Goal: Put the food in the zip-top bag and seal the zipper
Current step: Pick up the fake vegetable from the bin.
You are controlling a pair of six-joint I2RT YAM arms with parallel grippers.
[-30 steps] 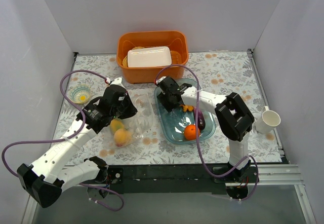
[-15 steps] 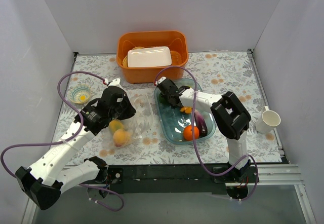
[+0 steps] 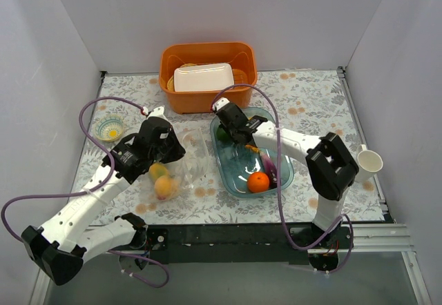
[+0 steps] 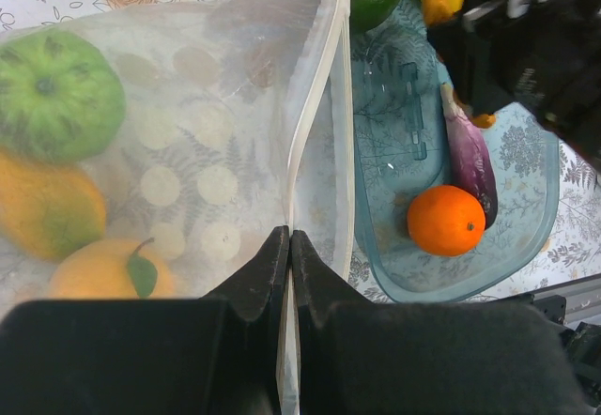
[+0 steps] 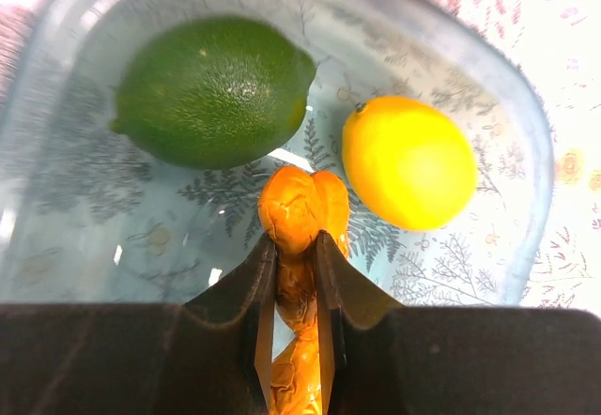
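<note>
My left gripper [image 4: 289, 237] is shut on the whitish zipper [image 4: 310, 124] at the mouth of the zip-top bag [image 4: 188, 124]. It holds that edge up beside the blue tray [image 4: 526, 199]. Inside the bag lie a green fruit [image 4: 56, 91], an orange-yellow one [image 4: 47, 208] and a yellow one with a leaf [image 4: 103, 269]. My right gripper [image 5: 294, 238] is shut on a wrinkled orange food piece [image 5: 302, 204] over the tray. A lime [image 5: 214, 89] and a lemon [image 5: 411, 161] lie just beyond it. An orange [image 3: 258, 181] and a purple eggplant [image 3: 271, 169] sit at the tray's near end.
An orange basket [image 3: 243, 60] holding a white tray [image 3: 202, 77] stands at the back, close behind the right arm. A small patterned bowl [image 3: 109, 128] sits at the left and a white cup [image 3: 368, 161] at the right edge.
The right gripper's jaws have closed onto the orange food piece, and its elbow has swung to the right. The left gripper and bag have stayed put.
</note>
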